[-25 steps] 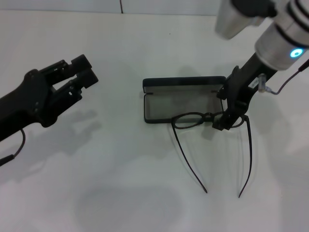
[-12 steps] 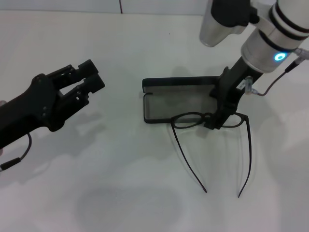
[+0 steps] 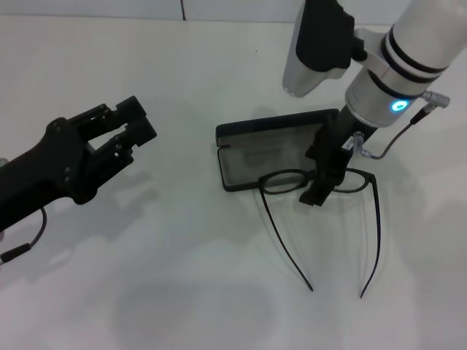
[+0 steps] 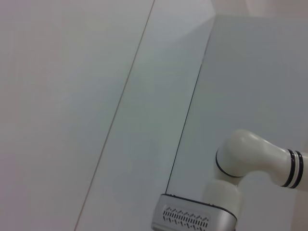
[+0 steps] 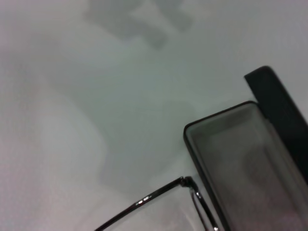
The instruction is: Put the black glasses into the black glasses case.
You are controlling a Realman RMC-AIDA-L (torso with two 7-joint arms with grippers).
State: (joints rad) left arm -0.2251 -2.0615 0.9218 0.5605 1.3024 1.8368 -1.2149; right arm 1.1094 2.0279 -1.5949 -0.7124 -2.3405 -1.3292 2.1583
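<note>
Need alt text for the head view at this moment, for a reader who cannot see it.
The right gripper reaches down at the bridge of the black glasses, which lie on the white table with temple arms unfolded, right in front of the open black glasses case. The left gripper hovers apart over the table's left side, fingers open.

White table (image 3: 182,292) carries the open black glasses case (image 3: 248,157), with the black glasses (image 3: 284,182) just beside it

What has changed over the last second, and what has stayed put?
The right gripper slid along the front of the black glasses from the right lens toward the bridge. The black glasses case turned slightly. The left gripper sank a little and stays clear at the left. The glasses remain unfolded on the table outside the open case.
</note>
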